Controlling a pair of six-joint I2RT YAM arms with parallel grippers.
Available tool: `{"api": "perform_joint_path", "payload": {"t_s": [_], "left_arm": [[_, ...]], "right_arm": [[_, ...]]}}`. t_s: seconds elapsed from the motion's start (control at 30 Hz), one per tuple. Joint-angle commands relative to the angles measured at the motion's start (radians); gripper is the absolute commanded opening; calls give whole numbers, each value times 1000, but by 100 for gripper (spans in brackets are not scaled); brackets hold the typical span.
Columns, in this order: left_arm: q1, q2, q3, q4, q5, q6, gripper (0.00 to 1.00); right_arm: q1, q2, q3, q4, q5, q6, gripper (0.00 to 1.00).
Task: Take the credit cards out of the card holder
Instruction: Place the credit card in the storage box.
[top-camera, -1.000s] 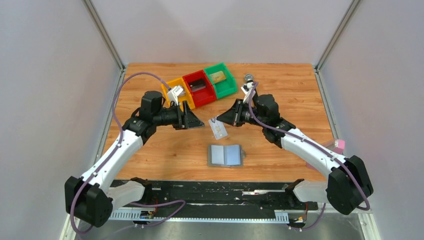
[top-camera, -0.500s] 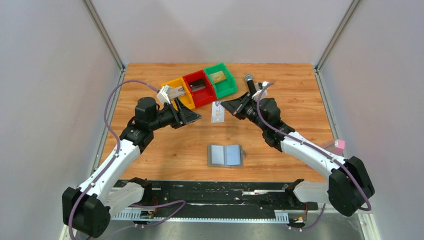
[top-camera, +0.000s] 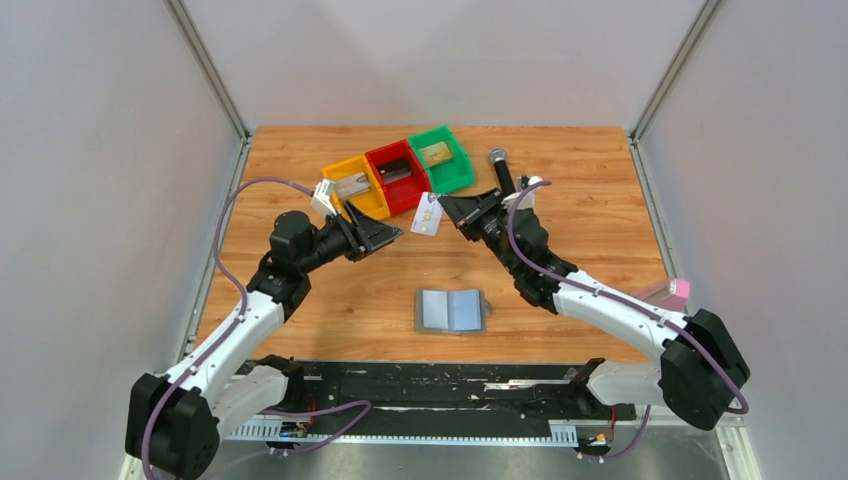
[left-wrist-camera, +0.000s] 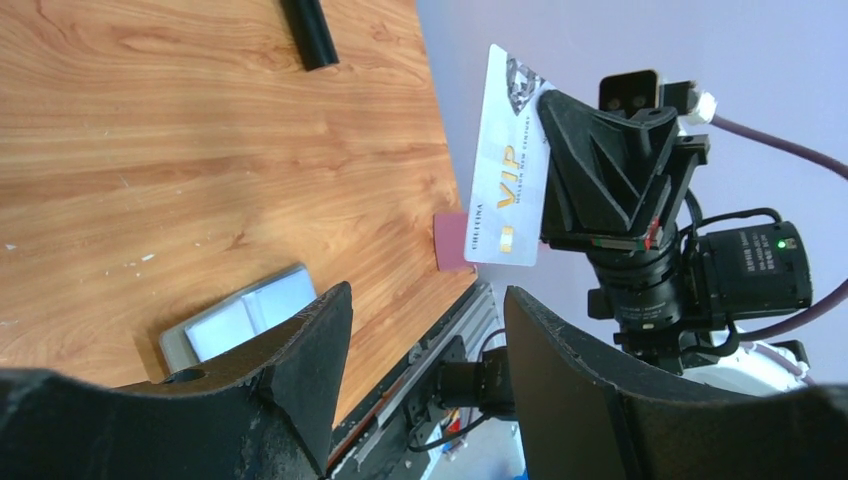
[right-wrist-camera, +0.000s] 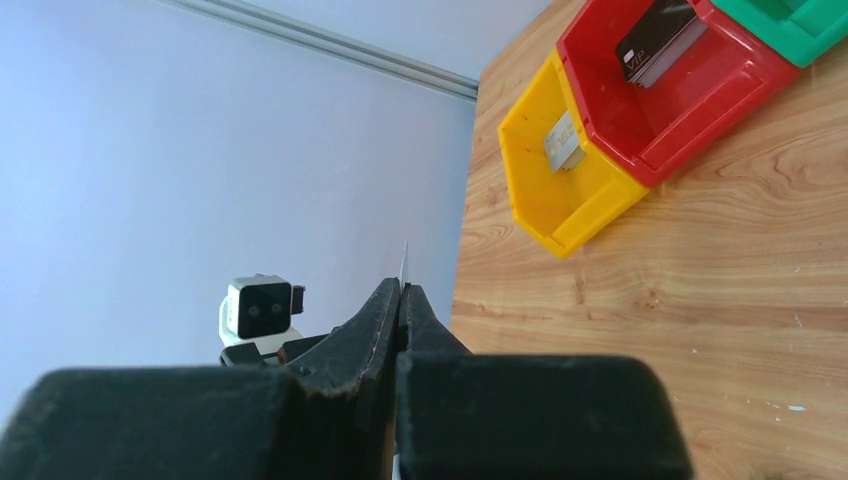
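Observation:
My right gripper is shut on a whitish-silver credit card and holds it in the air in front of the red bin. In the left wrist view the card shows gold "VIP" lettering. In the right wrist view only its thin edge shows between the closed fingers. My left gripper is open and empty, facing the card from the left. The grey-blue card holder lies open and flat on the table in front of both grippers; it also shows in the left wrist view.
Yellow bin, red bin and green bin stand in a row at the back, each with a card inside. A black cylinder lies right of them. A pink object sits at the table's right edge.
My right gripper has lifted the card up and back toward the bins and turned it. My left arm has moved only slightly, its gripper staying open.

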Motion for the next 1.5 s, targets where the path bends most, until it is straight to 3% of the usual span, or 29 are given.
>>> {"api": "perform_joint_path", "payload": {"t_s": [0.0,0.27,0.53,0.67,0.83,1.0,1.13,1.17,1.3,1.47], "left_arm": [[5,-16,-15,155,-7,-58,65],[4,-39,-38,256,-22,-98,60],[4,67,-39,456,100,-182,51],[3,113,-22,479,150,-196,57],[1,174,-24,601,199,-261,57],[-11,216,-18,626,226,-274,48],[-15,262,-21,709,250,-320,27],[-15,274,-21,739,257,-326,18],[-14,294,-18,758,278,-338,1],[-14,300,30,654,356,-264,0]], "right_arm": [[24,-21,-21,66,118,88,0],[35,-36,-31,70,141,148,0],[35,-81,-65,102,83,171,0],[35,-79,-87,161,38,190,0],[35,-62,-88,163,4,215,0],[35,-46,-95,200,-15,222,0],[35,-23,-100,223,-62,242,0],[35,-20,-104,228,-73,246,2],[26,-13,-121,278,-143,143,13],[-70,-39,-120,190,-466,-72,43]]}}
